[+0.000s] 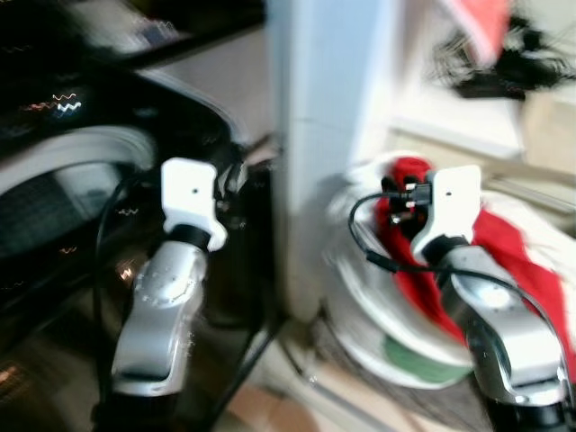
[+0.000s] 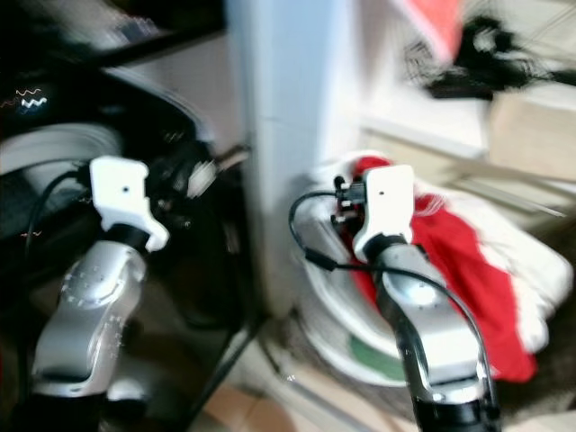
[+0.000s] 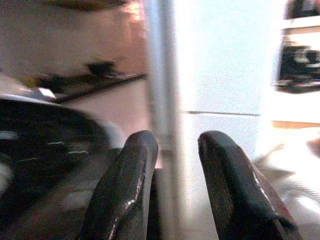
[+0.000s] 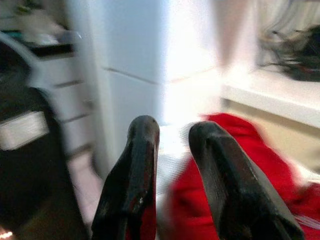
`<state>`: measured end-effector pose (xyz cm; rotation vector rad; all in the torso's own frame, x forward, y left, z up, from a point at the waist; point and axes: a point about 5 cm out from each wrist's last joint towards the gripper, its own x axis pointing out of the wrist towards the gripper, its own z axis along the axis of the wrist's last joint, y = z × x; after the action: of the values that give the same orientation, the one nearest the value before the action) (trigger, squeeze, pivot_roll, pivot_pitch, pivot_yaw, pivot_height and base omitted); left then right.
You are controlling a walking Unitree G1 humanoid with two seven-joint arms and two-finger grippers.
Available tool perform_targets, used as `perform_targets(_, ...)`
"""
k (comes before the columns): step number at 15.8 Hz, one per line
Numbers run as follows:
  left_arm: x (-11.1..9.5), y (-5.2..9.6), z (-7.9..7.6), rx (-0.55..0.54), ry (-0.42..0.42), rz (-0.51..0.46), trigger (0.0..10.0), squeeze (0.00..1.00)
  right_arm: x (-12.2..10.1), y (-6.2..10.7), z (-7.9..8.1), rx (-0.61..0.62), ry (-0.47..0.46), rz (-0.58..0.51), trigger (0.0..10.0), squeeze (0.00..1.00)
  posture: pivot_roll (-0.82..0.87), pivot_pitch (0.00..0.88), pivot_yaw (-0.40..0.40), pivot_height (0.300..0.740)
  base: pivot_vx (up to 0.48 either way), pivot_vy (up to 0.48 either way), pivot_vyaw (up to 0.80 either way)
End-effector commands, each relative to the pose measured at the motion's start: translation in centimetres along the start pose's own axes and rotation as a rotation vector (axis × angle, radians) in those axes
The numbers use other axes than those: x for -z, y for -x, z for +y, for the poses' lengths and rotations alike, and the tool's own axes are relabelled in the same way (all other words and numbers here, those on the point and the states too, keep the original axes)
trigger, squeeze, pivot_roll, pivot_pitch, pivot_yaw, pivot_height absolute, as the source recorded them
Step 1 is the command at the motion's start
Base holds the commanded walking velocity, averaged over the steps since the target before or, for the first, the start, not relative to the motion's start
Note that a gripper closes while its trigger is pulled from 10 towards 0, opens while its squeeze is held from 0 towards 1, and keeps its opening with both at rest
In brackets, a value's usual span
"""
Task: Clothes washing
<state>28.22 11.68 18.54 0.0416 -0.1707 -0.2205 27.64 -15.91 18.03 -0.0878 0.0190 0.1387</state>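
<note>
The views are blurred by motion. A dark washing machine (image 1: 63,180) with a grey-rimmed round door stands on my left. On my right a white laundry basket (image 1: 378,337) holds a red garment (image 1: 508,265) and some white cloth. My left gripper (image 3: 177,150) is raised in front of the machine's right side, open, with nothing between its fingers. Just above the red garment at the basket's far edge, my right gripper (image 4: 175,135) is open and empty too.
A white pillar (image 1: 324,135) stands between the machine and the basket. Behind the basket runs a pale shelf (image 1: 468,135) with dark tangled items (image 1: 499,72) on it and something orange-red (image 1: 481,22) hanging above it. Pale floor (image 1: 288,409) shows below.
</note>
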Motion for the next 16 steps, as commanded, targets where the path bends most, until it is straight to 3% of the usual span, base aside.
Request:
perform_targets(1, -0.3, 0.1, 0.5, -0.012, -0.017, -0.005, 10.0, 0.00, -0.4, -0.2, 0.3, -0.016, 0.002, -0.010, 10.0, 0.00, -0.04, 0.008, 0.023, 0.740, 0.412, 0.000, 0.00)
perform_targets(5, -0.7, 1.4, 1.1, 0.055, 0.014, -0.026, 10.0, 0.00, -0.1, 0.0, 0.0, -0.012, 0.055, 0.053, 10.0, 0.00, -0.04, 0.000, 0.024, 0.740, 0.000, 0.000, 0.00)
perform_targets(6, -0.8, 1.9, 1.1, 0.104, 0.036, -0.043, 10.0, 0.00, -0.1, 0.0, -0.3, -0.001, 0.045, 0.047, 10.0, 0.06, -0.04, 0.000, 0.023, 0.740, 0.000, 0.000, 0.00)
perform_targets(8, -0.1, 3.4, 1.3, 0.174, 0.020, 0.003, 10.0, 0.00, -0.5, 0.4, -1.2, 0.070, 0.044, 0.034, 10.0, 1.00, -0.04, 0.000, 0.019, 0.740, 0.000, 0.000, 0.00)
perform_targets(12, -0.5, 3.5, 1.2, 0.263, 0.013, -0.001, 10.0, 0.00, -0.1, 0.5, -4.0, 0.228, 0.083, 0.143, 10.0, 1.00, -0.04, 0.000, 0.019, 0.740, 0.000, 0.000, 0.00)
perform_targets(14, -1.0, 3.6, 0.4, 0.346, 0.020, -0.019, 10.0, 0.00, 0.4, 0.5, -5.1, 0.218, 0.086, 0.220, 10.0, 1.00, -0.04, 0.000, 0.019, 0.740, 0.000, 0.000, 0.00)
perform_targets(16, -1.2, 3.4, -0.4, 0.398, 0.029, -0.017, 10.0, 0.00, 1.0, 0.5, -6.5, 0.194, 0.029, 0.298, 10.0, 1.00, -0.05, 0.002, 0.021, 0.740, 0.000, 0.000, 0.00)
